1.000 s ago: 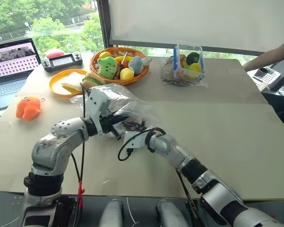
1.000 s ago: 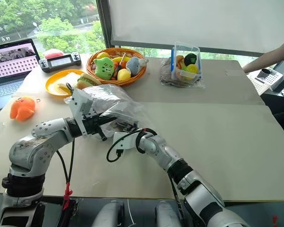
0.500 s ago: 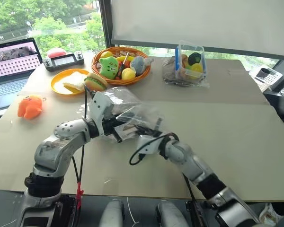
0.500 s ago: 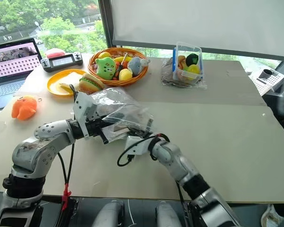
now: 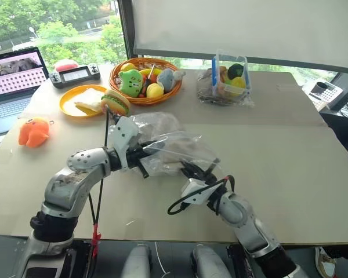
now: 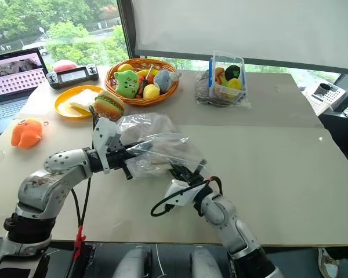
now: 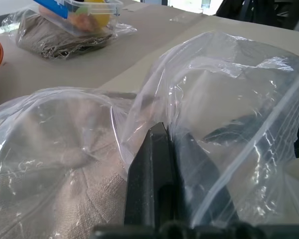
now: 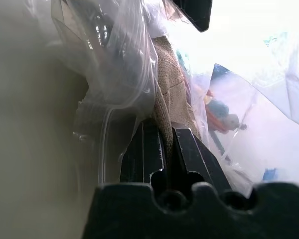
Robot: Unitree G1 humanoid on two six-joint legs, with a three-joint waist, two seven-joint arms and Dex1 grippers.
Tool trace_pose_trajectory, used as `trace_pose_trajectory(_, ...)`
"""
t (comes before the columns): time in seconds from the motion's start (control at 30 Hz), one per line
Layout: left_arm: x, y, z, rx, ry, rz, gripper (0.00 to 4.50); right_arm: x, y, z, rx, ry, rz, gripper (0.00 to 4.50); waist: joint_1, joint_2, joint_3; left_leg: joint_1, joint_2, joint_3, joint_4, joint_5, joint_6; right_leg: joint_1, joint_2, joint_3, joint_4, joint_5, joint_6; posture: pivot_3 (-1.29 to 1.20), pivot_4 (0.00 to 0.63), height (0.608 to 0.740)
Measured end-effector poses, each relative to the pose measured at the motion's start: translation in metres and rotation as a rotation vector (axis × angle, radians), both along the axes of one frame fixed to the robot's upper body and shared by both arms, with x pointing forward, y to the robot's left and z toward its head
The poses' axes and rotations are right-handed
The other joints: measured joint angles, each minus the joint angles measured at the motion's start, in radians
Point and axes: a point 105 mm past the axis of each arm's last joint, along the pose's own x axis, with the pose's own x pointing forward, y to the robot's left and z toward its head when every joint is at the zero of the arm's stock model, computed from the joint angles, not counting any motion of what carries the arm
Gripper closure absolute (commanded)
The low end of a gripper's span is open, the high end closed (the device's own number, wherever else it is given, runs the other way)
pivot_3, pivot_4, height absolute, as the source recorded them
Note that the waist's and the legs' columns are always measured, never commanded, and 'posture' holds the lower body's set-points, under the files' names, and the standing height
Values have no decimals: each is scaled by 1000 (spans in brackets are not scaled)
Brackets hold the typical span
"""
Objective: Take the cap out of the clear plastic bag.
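Table point(image 5: 290, 150); right gripper point(image 8: 164, 144) pinching cap point(image 8: 172, 94)

The clear plastic bag point(image 7: 224, 94) is glossy, thin and crinkled. Inside it, the cap point(image 7: 65, 199) is beige woven cloth, matt and rough. The table point(image 5: 278, 150) looks matt, like cardboard.

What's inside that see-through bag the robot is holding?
Inside the clear plastic bag is the cap, beige woven fabric. The left gripper pinches the bag's plastic; the right gripper pinches an edge of the fabric. Crinkled plastic covers most of the cap, hiding its whole shape.
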Motion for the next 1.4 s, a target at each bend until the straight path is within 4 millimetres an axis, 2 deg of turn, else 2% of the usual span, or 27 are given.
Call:
trace_pose_trajectory(0.13, 0, -3, -4, 14, 7, -10, 4500, 19, -16, 10, -40, -13, -131, 4433, 6, 0, 0, -1, 0, 0, 1, 0, 0, 0, 0, 0, 0, 0, 0, 0, 150, 740)
trace_pose_trajectory(0.27, 1, -5, -4, 12, -2, -14, 4500, 28, -20, 22, 12, 6, -199, 4433, 4, 0, 0, -2, 0, 0, 0, 0, 0, -1, 0, 0, 0, 0, 0, 0, 150, 740)
trace_pose_trajectory(0.57, 1, -5, -1, 8, -13, -11, 4500, 25, -9, 23, 190, 128, -136, 4433, 1, 0, 0, -2, 0, 0, 0, 0, 0, -1, 0, 0, 0, 0, 0, 0, 150, 740)
trace_pose_trajectory(0.63, 1, -5, 1, 5, -25, -14, 4500, 25, -10, 23, 322, 192, -146, 4433, 0, 0, 0, -2, 0, 0, 0, 0, 0, -1, 0, -1, 0, 0, 0, 0, 150, 740)
trace_pose_trajectory(0.73, 1, -6, 1, 5, -30, -19, 4500, 25, -16, 27, 276, 172, -134, 4433, 0, 0, 0, -2, 0, 0, 1, 0, 0, -1, 0, 0, 0, 0, 0, 0, 150, 740)
trace_pose_trajectory(0.8, 1, -8, 3, -4, -37, -23, 4500, 26, -17, 25, 430, 254, -138, 4433, 0, 0, 0, -2, 1, -1, -1, 0, 0, -1, 1, -1, 0, 0, 0, 0, 150, 740)
trace_pose_trajectory(0.93, -1, -11, 2, -2, -33, -43, 4500, 21, -25, 22, 394, 271, -106, 4433, 3, -1, 0, -2, 0, -1, 0, 0, 0, 0, 0, -1, -1, 0, 0, 0, 150, 740)
trace_pose_trajectory(1.07, 0, -11, -1, 1, -21, -46, 4500, 7, -30, 18, 333, 259, -88, 4433, 10, -1, 0, -1, 0, -1, 0, 0, 0, 0, 0, -1, -1, 0, 0, 0, 150, 740)
trace_pose_trajectory(1.1, 1, -11, -2, 4, -21, -45, 4500, 3, -31, 16, 297, 239, -92, 4433, 9, -1, 0, -2, 0, -1, 0, 0, 0, 0, 0, -1, -1, 0, 0, 0, 150, 740)
trace_pose_trajectory(1.17, 5, -10, -9, 25, -10, -23, 4500, -5, -33, 10, 11, 113, -78, 4433, 8, -1, 0, -1, -1, 1, 1, 0, 0, 0, -1, 0, -1, 0, 1, 0, 150, 740)
trace_pose_trajectory(1.23, 9, -9, -18, 31, 21, 1, 4500, -11, -34, 3, -173, 26, -75, 4433, 10, -1, 0, -1, -1, 0, 1, 0, 0, -1, -1, -1, -1, -1, 2, 0, 150, 740)
trace_pose_trajectory(1.3, 11, -12, -21, 10, 40, 14, 4500, -19, -32, -6, -231, -11, -86, 4433, 12, -1, 0, -2, 0, 0, 0, 0, 0, -1, 0, -1, -1, -1, 1, 0, 150, 740)
trace_pose_trajectory(1.4, 12, -19, -21, -23, 57, 22, 4500, -28, -34, -16, -222, -40, -122, 4433, 15, -1, 0, -2, -1, 0, 0, 0, 0, -1, -1, 0, -1, -1, 1, 0, 150, 740)
